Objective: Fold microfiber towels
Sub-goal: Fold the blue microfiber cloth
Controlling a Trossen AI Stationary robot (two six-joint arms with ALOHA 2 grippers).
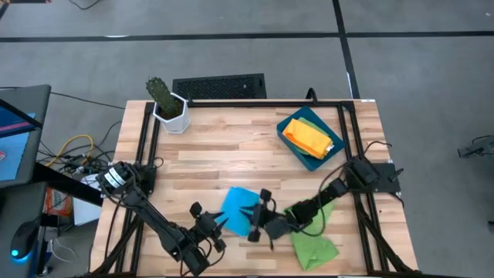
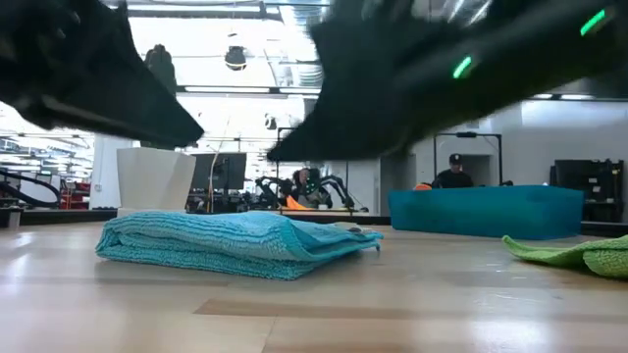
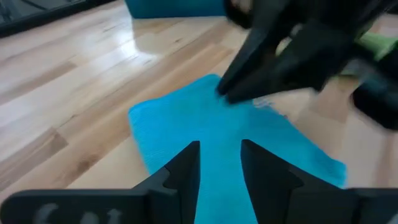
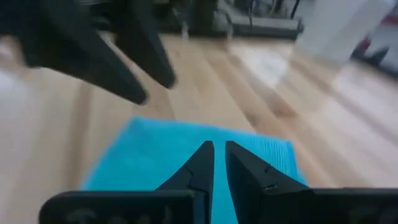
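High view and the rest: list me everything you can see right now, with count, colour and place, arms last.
blue towel: one, bright blue, folded, near front edge at table centre, between the two grippers.
green towel: lime green, crumpled, front right of table; whether one or two cannot be told.
tray: one, dark blue, back right of table.
yellow and orange towels: one each, folded, lying in the tray.
cactus pot: one, white with green cactus, back left corner.
table: one, light wood.
person: one, dark clothes, far in the room behind.
left gripper: fingers partly open over the blue towel.
right gripper: fingers almost together over the blue towel.
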